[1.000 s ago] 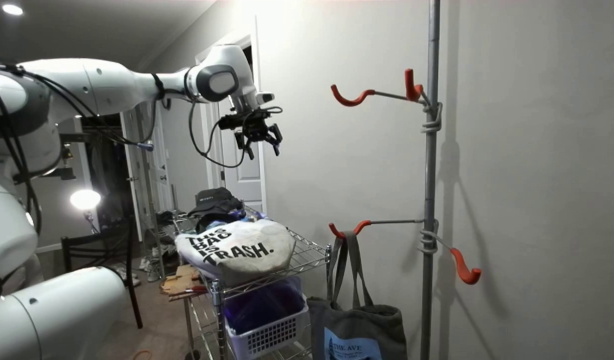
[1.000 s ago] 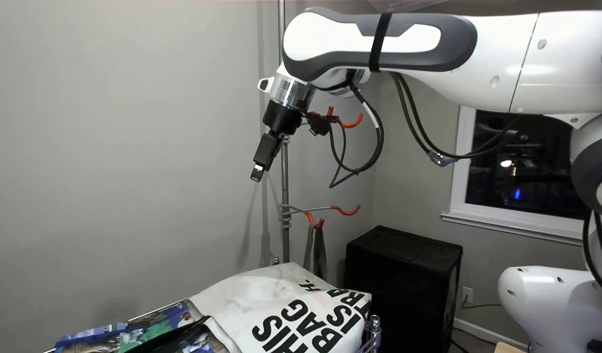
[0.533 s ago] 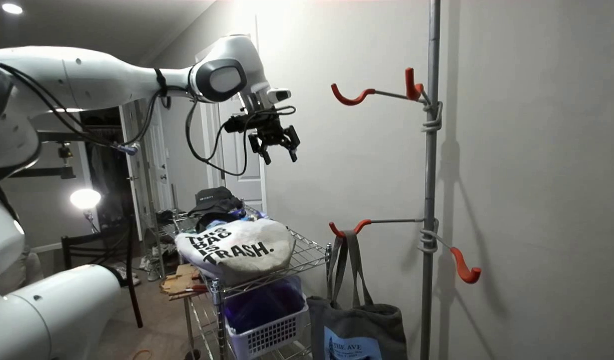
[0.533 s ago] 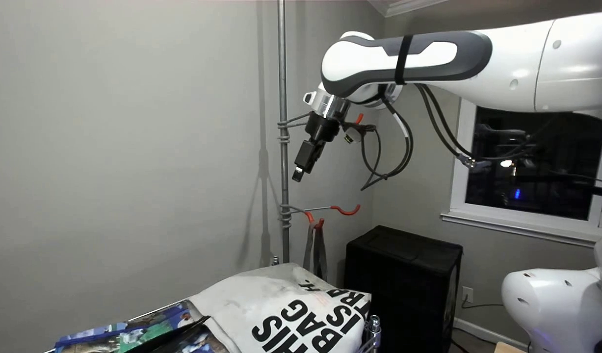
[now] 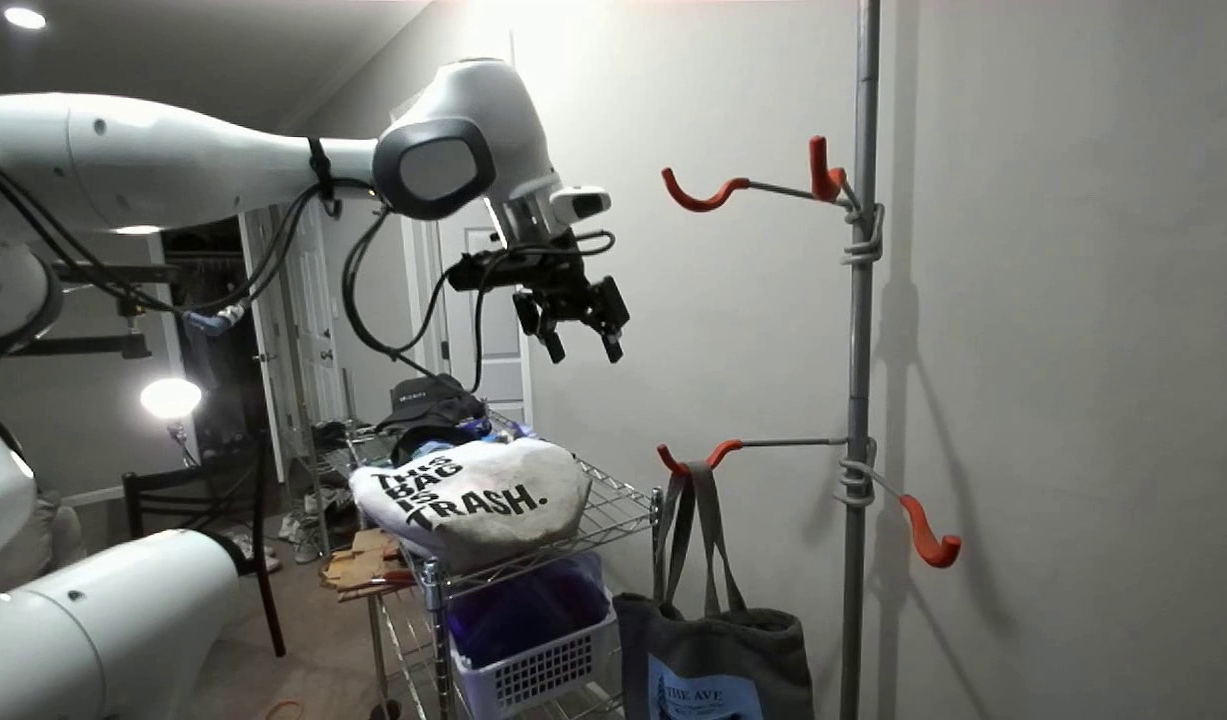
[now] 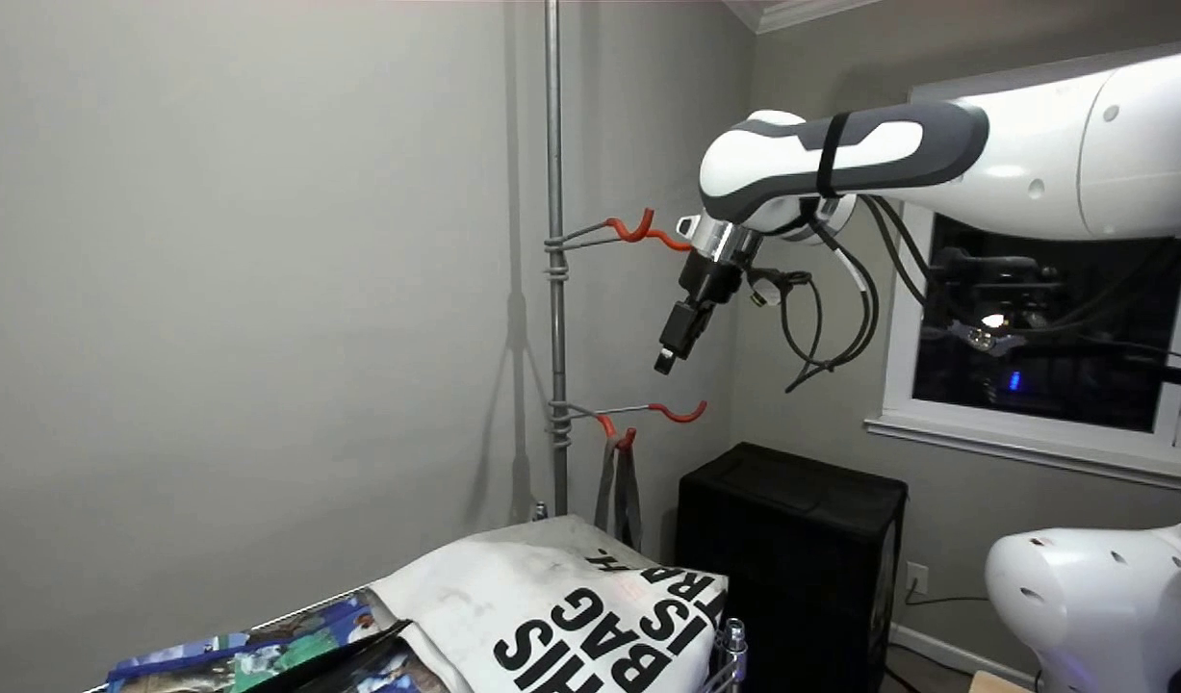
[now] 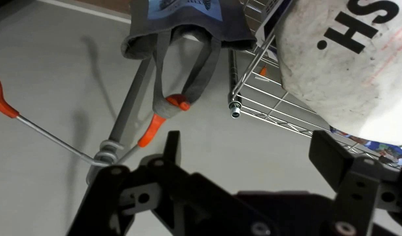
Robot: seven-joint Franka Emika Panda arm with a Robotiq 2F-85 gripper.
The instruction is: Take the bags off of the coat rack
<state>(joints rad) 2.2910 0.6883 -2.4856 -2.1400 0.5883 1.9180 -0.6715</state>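
Hovering, gripper (image 5: pixel 585 350) is spread wide with nothing in it, above and apart from the straps (image 7: pixel 157 75). Step in hand looks like the approach to the grey bag (image 5: pixel 723 640), whose straps loop over a lower red hook (image 5: pixel 721 453) of the coat rack (image 5: pixel 858 350). The white bag (image 5: pixel 483 500) is already off the rack, so probably about half done. Next move likely calls for coming down, closing on both straps, lifting past the hook's upturned tip, then pulling away; might snag there. Containers: grey bag hangs upright, contents not visible. Beside it, white bag slumps on the top shelf of the wire cart (image 5: pixel 433 590), contents hidden too. Under that shelf, a basket (image 5: pixel 543 652): too dark inside to tell. Far back, a lit lamp (image 5: pixel 171 398).
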